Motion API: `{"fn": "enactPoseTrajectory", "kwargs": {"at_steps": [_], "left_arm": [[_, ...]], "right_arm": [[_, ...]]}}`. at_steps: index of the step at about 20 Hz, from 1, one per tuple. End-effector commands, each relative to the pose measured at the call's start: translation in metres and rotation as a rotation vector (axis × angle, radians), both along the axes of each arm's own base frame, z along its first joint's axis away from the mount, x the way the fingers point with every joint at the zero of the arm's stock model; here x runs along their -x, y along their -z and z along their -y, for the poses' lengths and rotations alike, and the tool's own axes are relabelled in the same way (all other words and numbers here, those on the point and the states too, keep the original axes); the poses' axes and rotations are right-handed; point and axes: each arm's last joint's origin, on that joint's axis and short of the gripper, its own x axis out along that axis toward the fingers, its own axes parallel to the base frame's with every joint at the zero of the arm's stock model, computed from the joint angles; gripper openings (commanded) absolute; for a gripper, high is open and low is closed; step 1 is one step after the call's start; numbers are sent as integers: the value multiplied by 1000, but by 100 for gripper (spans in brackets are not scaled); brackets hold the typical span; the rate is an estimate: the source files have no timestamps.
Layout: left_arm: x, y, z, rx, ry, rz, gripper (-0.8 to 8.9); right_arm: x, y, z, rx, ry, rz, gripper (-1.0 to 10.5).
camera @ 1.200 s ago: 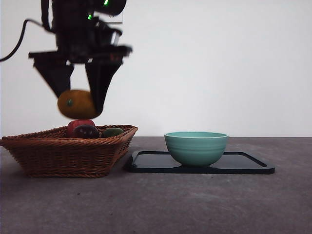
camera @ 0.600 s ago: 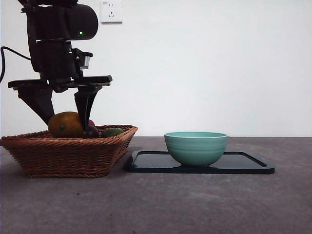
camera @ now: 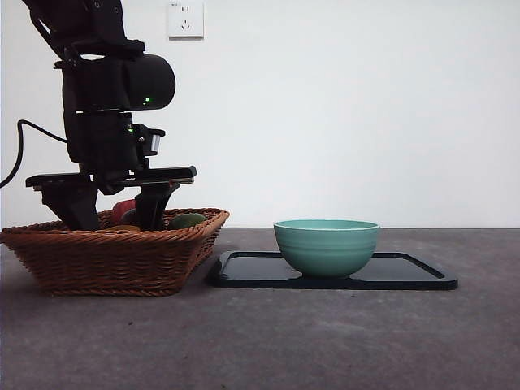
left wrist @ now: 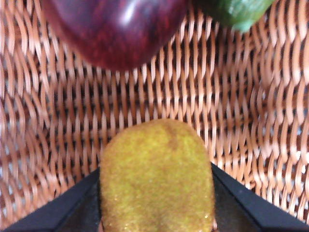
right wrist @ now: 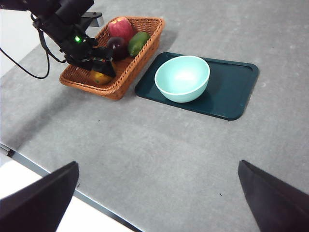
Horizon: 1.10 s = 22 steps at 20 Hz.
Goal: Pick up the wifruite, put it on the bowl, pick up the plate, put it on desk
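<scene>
Orange wifruite point(left wrist: 157, 179) sits pinched between our left gripper point(left wrist: 157, 203) jaws down in the wicker basket point(camera: 114, 256), so we should let it go, then lift away, clear of the dark red-purple fruit point(left wrist: 113, 29) just ahead.

A brown wicker basket point(right wrist: 126, 72) sits just beside a dark tray point(right wrist: 231, 92). Inside lie a red apple point(right wrist: 121, 28), a dark red-purple fruit point(left wrist: 113, 29), perhaps a plum, and a green fruit point(right wrist: 138, 43). A wall socket point(camera: 185, 18) shows behind.
</scene>
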Motion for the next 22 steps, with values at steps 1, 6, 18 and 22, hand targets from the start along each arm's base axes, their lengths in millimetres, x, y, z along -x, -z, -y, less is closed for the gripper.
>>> {"fn": "enactPoseTrajectory", "kwargs": {"at_steps": [1, 6, 18, 22], "left_arm": [[-2, 4, 4, -6, 7, -15, 287], [-2, -5, 5, 33, 54, -54, 515], [64, -144, -22, 138, 126, 226, 534], [124, -191, -38, 171, 208, 335, 541]], "right_arm": [[0, -3, 0, -17, 0, 11, 550], [0, -5, 0, -28, 0, 30, 550], [-1, -7, -1, -40, 0, 55, 550], [-1, -7, -1, -40, 0, 55, 550]]}}
